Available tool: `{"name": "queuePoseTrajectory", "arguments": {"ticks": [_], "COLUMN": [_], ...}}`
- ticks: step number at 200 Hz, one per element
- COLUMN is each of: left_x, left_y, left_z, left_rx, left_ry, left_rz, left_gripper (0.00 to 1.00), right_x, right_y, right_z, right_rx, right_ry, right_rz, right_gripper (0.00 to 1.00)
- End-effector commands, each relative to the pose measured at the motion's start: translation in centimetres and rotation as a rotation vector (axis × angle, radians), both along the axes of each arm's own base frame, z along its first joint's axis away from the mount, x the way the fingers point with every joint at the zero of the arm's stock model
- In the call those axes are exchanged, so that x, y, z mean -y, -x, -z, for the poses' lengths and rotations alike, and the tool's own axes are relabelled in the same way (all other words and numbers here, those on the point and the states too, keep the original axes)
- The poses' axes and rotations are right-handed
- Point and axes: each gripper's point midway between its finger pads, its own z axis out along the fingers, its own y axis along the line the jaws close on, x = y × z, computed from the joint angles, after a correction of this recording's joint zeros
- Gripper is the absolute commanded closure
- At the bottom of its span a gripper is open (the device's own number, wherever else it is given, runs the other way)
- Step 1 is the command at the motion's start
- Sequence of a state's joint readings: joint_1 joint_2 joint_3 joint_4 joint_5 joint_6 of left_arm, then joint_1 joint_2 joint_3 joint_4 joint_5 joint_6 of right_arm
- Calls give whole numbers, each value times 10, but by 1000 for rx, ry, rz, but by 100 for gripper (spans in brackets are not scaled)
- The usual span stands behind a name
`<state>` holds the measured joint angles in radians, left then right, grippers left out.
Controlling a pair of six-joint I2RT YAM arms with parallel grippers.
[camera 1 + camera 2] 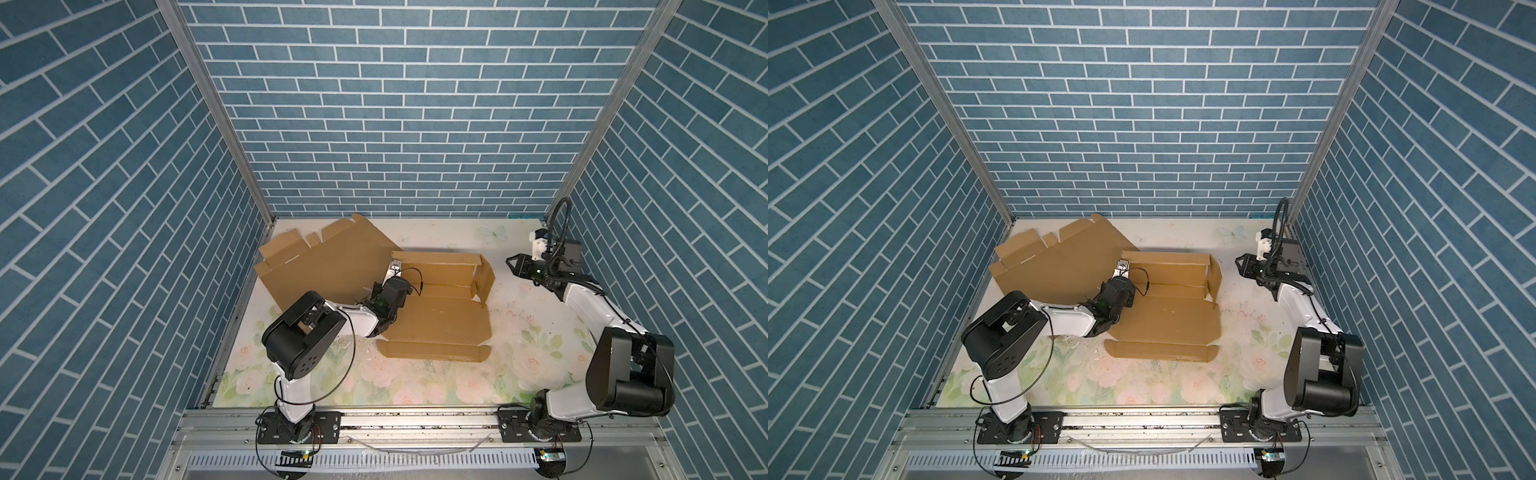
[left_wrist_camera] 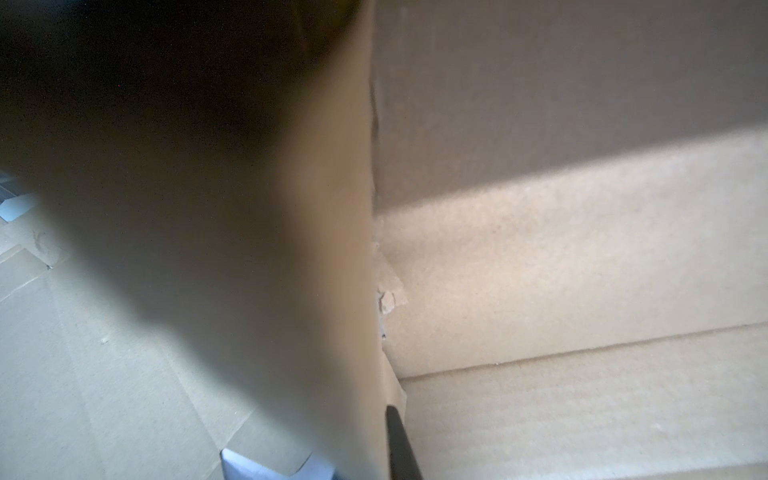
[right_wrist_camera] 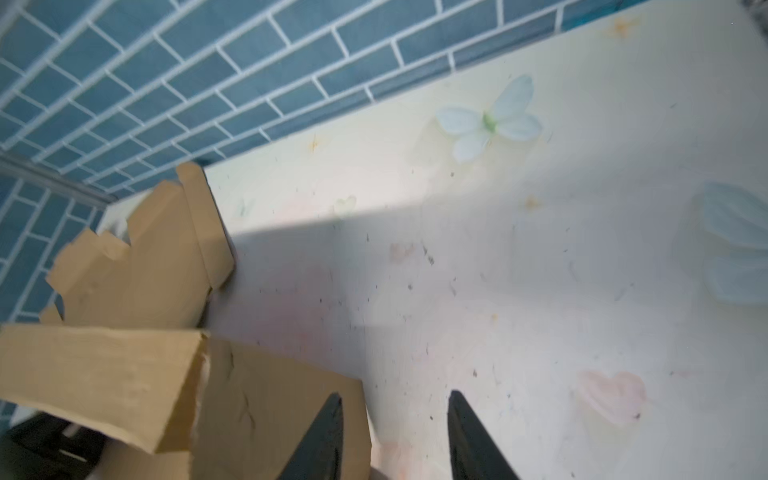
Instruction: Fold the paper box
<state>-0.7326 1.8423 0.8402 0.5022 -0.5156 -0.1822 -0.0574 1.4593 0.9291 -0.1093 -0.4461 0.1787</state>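
Note:
The brown paper box (image 1: pixel 436 324) (image 1: pixel 1167 320) lies part-unfolded on the table in both top views. Its big lid panel (image 1: pixel 332 266) tilts up at the back left, and a side flap (image 1: pixel 484 278) stands up on the right. My left gripper (image 1: pixel 395 269) (image 1: pixel 1121 268) reaches into the box's back left corner and is shut on an upright flap (image 2: pixel 332 291). In the left wrist view one black finger (image 2: pixel 400 444) shows beside that flap; the other is hidden. My right gripper (image 1: pixel 513 266) (image 3: pixel 395 399) hangs open to the right of the box, holding nothing.
Blue brick-pattern walls (image 1: pixel 395 124) close in the back and both sides. The table has a floral cover (image 1: pixel 415 382). A metal rail (image 1: pixel 415 419) with both arm bases runs along the front edge. The right arm's elbow (image 1: pixel 631 374) stands high at the front right.

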Motion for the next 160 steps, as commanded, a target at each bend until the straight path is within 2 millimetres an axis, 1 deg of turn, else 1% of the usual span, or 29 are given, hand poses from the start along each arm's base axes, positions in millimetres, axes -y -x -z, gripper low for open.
{"name": "queuePoseTrajectory", "arguments": {"ticks": [1,19,28,43,63,83,113,133,160], "left_x": [-5,-5,-4,-4,-4,-4,-4,-3,-1], "left_y": [8,8,8,8,8,7,7,7,7], "left_z": [19,21,21,21,21,21,21,22,22], "left_rx": [-56,-60,-61,-60,-60,-61,-61,-64,-67], "left_ry": [-104,-109,-105,-105,-106,-107,-106,-108,-109], "left_rz": [31,33,34,33,35,34,35,40,47], "left_gripper": [100,100,100,100,100,100,100,100,100], "right_x": [-17,-47,-58,-70,-80,-87,-88,-87,-92], "right_y": [23,34,37,38,33,27,13,0,-16], "right_z": [25,28,30,31,32,32,32,34,29], "right_rx": [-23,-6,6,23,35,36,75,103,165], "right_ry": [107,124,140,149,161,169,203,245,259], "right_rz": [-120,-241,-282,-322,-352,-369,-316,-272,-245], "right_gripper": [56,52,49,45,41,40,39,41,44]}}
